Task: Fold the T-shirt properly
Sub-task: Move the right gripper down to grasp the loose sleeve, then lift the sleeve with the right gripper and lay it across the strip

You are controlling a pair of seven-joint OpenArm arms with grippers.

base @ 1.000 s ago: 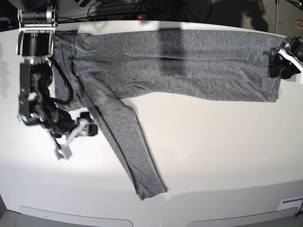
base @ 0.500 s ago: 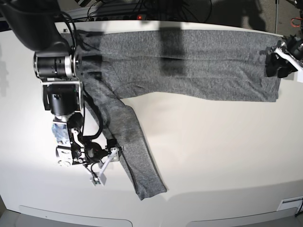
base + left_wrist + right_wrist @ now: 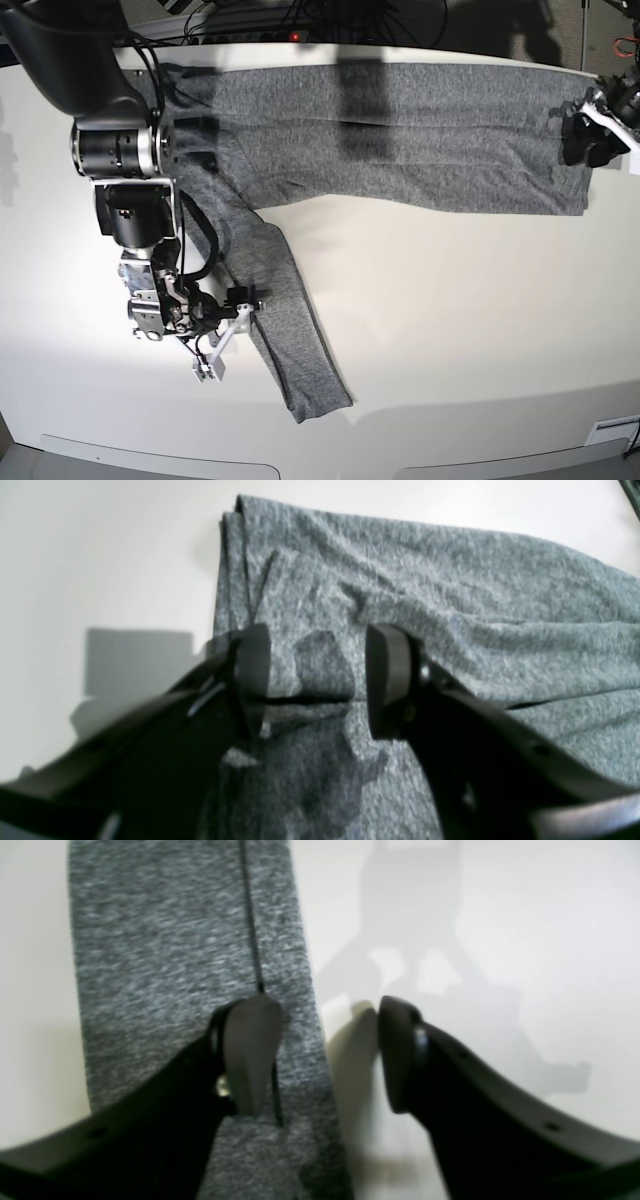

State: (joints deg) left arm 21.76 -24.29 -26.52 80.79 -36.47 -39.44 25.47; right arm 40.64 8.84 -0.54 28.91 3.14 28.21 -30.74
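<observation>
The charcoal-grey T-shirt lies as a long strip across the back of the white table, one long sleeve running slantwise toward the front edge. My right gripper is low at the sleeve's left edge. In the right wrist view the right gripper is open, one finger over the sleeve, the other over bare table, the cloth's edge between them. My left gripper hovers at the shirt's right end. There the left gripper is open over the layered cloth, nothing pinched.
The white table stretches bare to the right of the sleeve. Cables and a power strip run behind the back edge. The right arm's big joint housing stands over the shirt's left end. A white label sits at the front right corner.
The right arm has swung forward from beside the shirt's shoulder down along the sleeve, then edged onto its left border, its jaws narrowing slightly. The left gripper has stayed at the shirt's right end.
</observation>
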